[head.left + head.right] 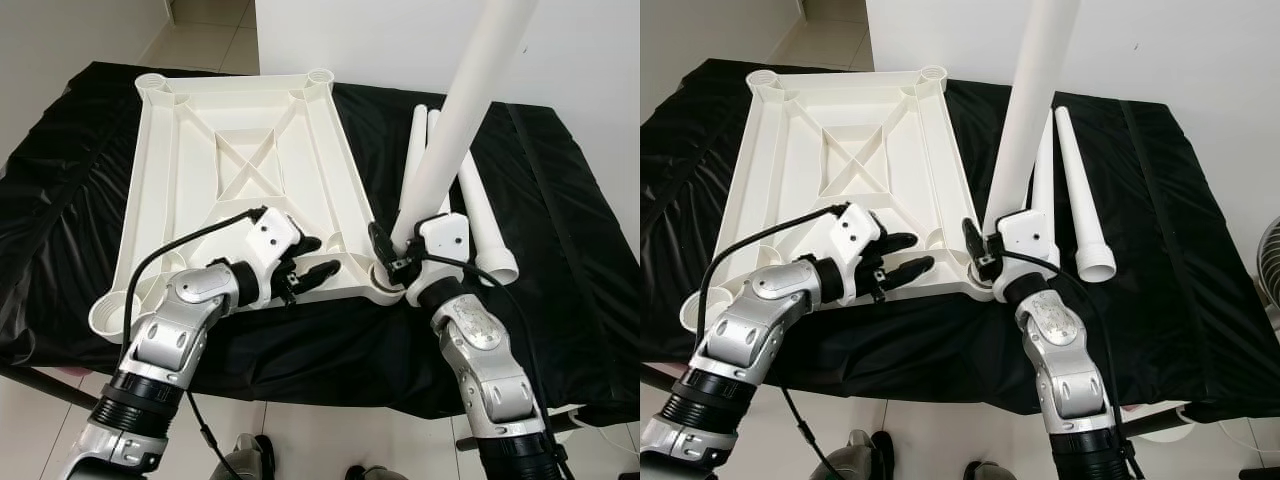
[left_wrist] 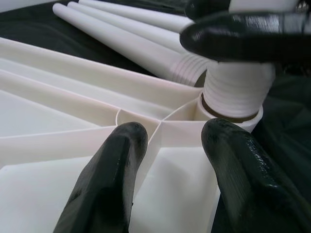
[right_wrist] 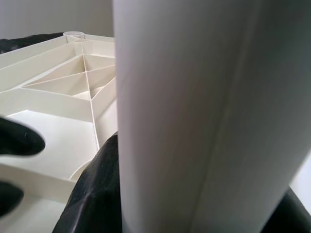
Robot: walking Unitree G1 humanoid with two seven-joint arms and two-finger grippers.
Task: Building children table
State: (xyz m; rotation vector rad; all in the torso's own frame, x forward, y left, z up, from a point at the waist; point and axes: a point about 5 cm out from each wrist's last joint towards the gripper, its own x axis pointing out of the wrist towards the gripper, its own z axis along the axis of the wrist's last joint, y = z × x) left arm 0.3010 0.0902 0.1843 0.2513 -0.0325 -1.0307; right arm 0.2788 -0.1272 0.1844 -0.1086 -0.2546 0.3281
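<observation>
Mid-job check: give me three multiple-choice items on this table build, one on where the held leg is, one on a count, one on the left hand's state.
1. Where is the upright white plastic table leg held by the right hand?
A. At the near right corner socket of the upturned white plastic tabletop
B. At the far left corner
C. Flat on the black cloth

2. How many spare white legs lie on the cloth?
A. None
B. One
C. Three

3. The left hand is:
A. Shut on a leg
B. Open by the tabletop's near edge
C. Hanging off the table

Answers: 1 A, its threaded end sits at that socket in the left wrist view; 2 C, three lie right of the tabletop; 3 B, its fingers are apart, holding nothing.
</observation>
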